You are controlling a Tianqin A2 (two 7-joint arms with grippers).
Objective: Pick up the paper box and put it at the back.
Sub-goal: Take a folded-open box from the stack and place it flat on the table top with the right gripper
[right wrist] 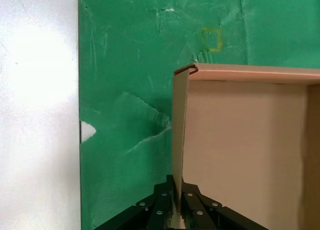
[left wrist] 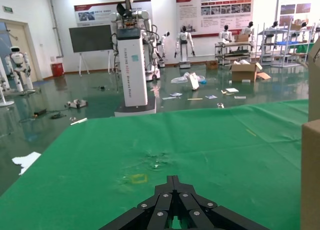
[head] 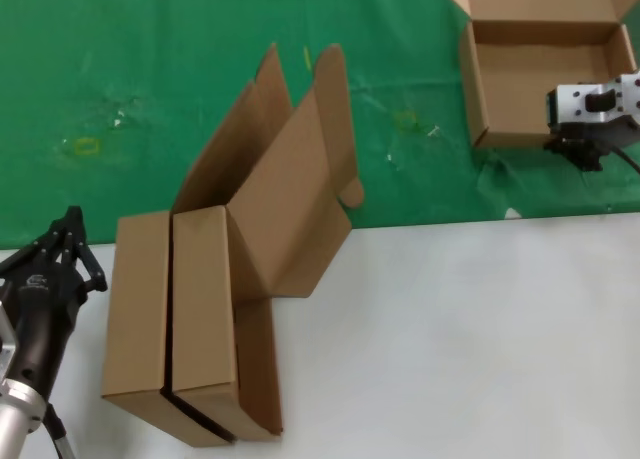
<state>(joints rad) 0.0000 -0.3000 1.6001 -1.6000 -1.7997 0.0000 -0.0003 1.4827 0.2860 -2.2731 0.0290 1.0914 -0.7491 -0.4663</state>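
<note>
One paper box (head: pixel 545 74) sits open on the green cloth (head: pixel 150 99) at the counter's far right corner. I have my right gripper (right wrist: pixel 176 210) pinched on its near wall; placing looks done, so next comes release. Left gripper (head: pixel 68 241) idles closed at the near left edge.

Brown box (head: pixel 545 74) on green cloth (head: pixel 150 89) with yellowish stains; white table (head: pixel 470 349); black left gripper (head: pixel 68 241).

Two brown cardboard boxes (head: pixel 195 329) stand side by side on the white bench (head: pixel 450 339), just beside the left hand (head: pixel 68 241), lids raised. Beyond that hand, a white display pillar (left wrist: pixel 132 64) and humanoid robots (left wrist: pixel 184 44) stand on the hall floor.
</note>
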